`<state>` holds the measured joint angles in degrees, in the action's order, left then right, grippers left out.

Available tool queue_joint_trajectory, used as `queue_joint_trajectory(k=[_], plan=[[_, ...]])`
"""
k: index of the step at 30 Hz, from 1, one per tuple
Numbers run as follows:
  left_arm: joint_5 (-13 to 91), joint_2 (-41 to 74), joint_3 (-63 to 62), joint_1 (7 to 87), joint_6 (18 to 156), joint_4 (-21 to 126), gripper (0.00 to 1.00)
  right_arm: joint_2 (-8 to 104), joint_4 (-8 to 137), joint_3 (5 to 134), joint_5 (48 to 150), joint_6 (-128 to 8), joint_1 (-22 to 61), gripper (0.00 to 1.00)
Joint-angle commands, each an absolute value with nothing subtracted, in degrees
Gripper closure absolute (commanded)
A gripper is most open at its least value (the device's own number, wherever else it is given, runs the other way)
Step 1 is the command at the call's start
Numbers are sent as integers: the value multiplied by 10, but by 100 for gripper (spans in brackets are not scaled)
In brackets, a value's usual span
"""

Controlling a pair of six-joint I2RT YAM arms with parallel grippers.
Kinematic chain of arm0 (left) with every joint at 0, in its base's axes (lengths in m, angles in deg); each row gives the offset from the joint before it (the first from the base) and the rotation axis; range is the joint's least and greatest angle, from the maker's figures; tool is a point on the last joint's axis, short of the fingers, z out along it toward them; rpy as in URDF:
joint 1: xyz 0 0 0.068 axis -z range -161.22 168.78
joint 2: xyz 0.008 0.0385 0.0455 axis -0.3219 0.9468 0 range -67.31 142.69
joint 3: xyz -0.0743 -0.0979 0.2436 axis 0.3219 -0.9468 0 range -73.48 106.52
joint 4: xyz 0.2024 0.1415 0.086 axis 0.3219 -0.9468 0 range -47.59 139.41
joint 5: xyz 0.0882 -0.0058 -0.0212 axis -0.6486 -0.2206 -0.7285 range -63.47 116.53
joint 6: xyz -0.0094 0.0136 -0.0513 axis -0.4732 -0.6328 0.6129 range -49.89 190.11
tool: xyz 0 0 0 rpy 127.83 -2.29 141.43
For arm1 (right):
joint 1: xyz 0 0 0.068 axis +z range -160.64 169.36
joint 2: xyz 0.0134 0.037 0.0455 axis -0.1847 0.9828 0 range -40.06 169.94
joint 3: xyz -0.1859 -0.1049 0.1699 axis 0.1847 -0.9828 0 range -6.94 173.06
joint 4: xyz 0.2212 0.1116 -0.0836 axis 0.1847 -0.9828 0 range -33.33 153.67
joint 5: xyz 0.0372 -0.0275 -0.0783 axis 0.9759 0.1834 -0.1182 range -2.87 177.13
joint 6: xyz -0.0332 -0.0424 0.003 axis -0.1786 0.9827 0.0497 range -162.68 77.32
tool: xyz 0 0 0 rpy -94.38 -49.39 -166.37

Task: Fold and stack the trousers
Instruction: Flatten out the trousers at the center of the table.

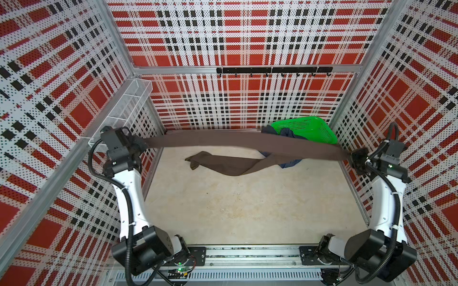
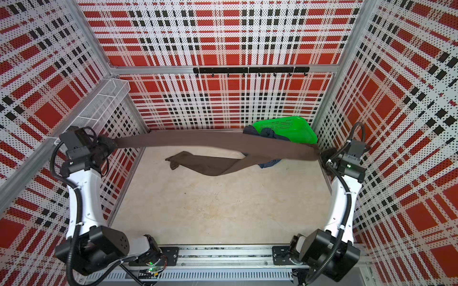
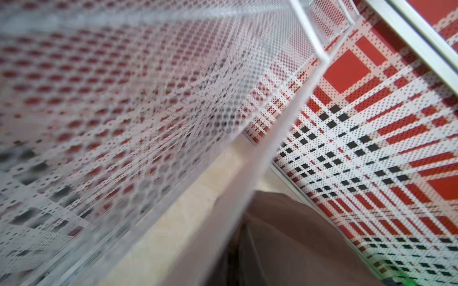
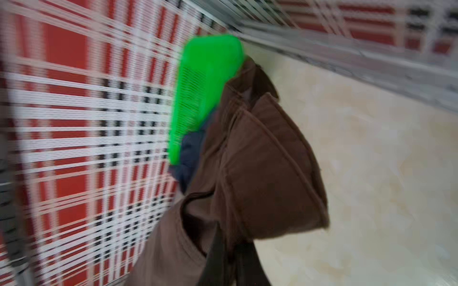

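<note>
Aloft, brown trousers strung between left tool, right tool

Two pairs of trousers are in view: one brown pair and one blue denim pair. There is one green basket, one white mesh shelf with three compartments, and one black hook rail (its hooks are too small to count with any certainty). There is one table. The pincers number two: the left pincer and the right pincer.
</note>
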<state>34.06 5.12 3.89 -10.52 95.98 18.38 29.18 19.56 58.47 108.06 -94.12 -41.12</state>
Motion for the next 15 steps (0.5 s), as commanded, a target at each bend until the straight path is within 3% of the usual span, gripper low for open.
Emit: queue_joint_trajectory(k=[1,15], plan=[[315,51,-57,-119,959,138,100,261,193,492,1075,-901,-419,100],[281,-2,-154,-71,944,144,100,240,191,407,1040,-851,-419,100]])
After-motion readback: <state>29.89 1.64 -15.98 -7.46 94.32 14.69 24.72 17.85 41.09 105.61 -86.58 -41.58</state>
